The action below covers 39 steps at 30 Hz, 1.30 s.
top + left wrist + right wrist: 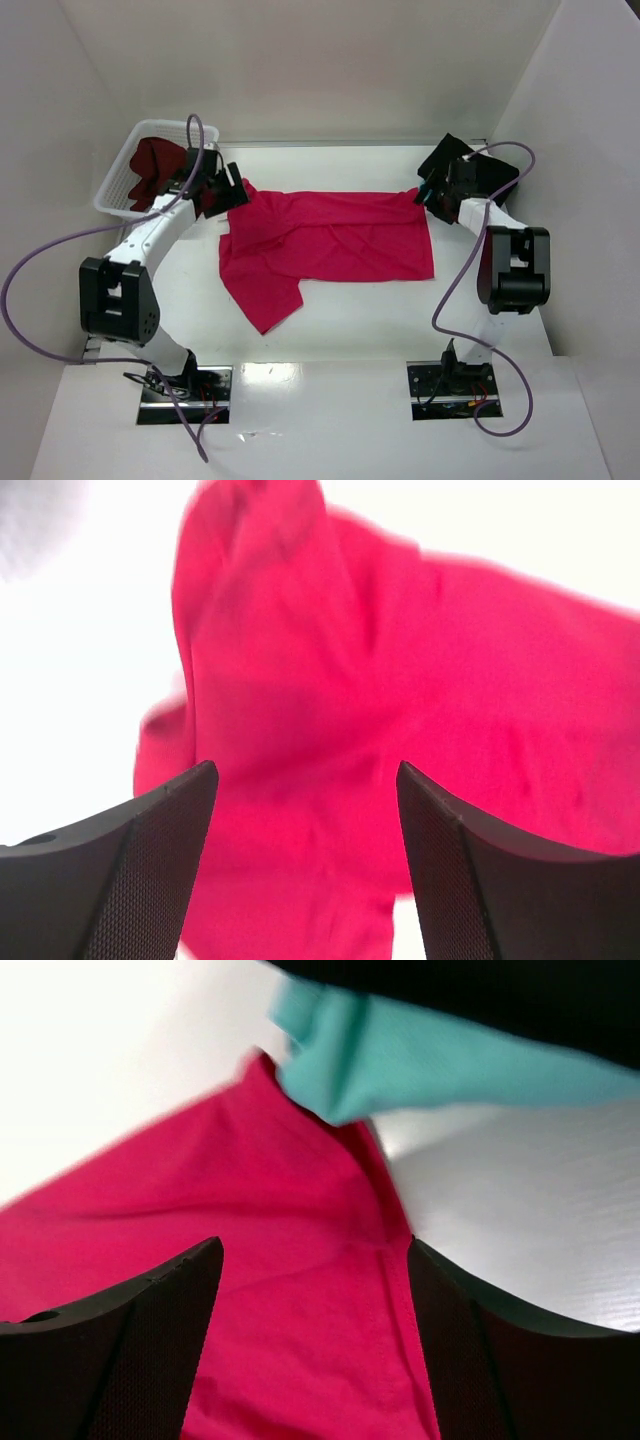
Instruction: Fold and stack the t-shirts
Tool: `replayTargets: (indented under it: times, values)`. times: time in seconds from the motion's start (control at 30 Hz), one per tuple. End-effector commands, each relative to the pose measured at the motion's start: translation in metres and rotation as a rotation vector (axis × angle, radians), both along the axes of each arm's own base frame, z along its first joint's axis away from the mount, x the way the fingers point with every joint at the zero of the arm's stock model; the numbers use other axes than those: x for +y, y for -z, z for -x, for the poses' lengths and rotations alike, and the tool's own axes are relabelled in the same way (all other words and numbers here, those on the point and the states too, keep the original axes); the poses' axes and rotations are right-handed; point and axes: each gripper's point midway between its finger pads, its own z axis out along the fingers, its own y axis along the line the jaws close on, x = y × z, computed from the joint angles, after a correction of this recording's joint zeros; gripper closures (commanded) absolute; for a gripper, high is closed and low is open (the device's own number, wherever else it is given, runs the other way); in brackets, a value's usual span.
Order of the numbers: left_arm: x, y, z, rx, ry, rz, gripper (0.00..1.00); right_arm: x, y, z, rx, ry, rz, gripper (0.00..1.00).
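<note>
**Colleague:** Where does the task's shirt lie in this figure?

**Operator:** Top view, centre. I see the crimson-pink t-shirt spread out on the white table, wrinkled, with its long side running left to right. One flap juts from its lower left toward the arm bases.

**Colleague:** And the claws?

**Operator:** The left gripper is at the shirt's far left corner and the right gripper is at its far right corner. In each wrist view I see the two dark fingers standing wide apart with nothing pinched between them. The pink cloth fills the gap beyond them. Both claws are spread open and hold nothing. I cannot tell whether the fingertips touch the fabric.

**Colleague:** The remaining shirts?

**Operator:** Far left: a dark maroon t-shirt is heaped in the white lattice basket, just behind the left gripper. Far right: a black t-shirt lies just behind the right gripper. In the right wrist view, a fold of the teal t-shirt overlaps the pink shirt's corner, with black cloth above it. That view is blurred, so the teal probably lies under the black, though I cannot confirm it.
</note>
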Motion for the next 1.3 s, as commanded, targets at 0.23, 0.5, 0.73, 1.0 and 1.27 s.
replayTargets:
  times: [0.23,0.5,0.73,1.0,1.27]
  values:
    - [0.015,0.025,-0.094,-0.089,-0.023,0.016,0.33,0.011,-0.083,-0.056,-0.226,-0.104,-0.032,0.59]
    - [0.007,0.049,-0.125,-0.103,-0.014,0.053,0.85,0.032,-0.045,-0.069,-0.163,-0.158,-0.030,0.84]
    - [0.009,0.083,-0.130,-0.032,-0.035,0.040,1.00,0.043,-0.002,-0.064,-0.076,-0.177,-0.041,0.84]
    - [0.017,0.128,-0.088,0.137,-0.075,0.012,1.00,0.048,0.022,-0.069,-0.029,-0.179,-0.052,0.84]
    - [0.045,0.145,-0.075,0.227,-0.180,0.017,1.00,0.043,0.018,-0.075,-0.029,-0.149,-0.037,0.84]
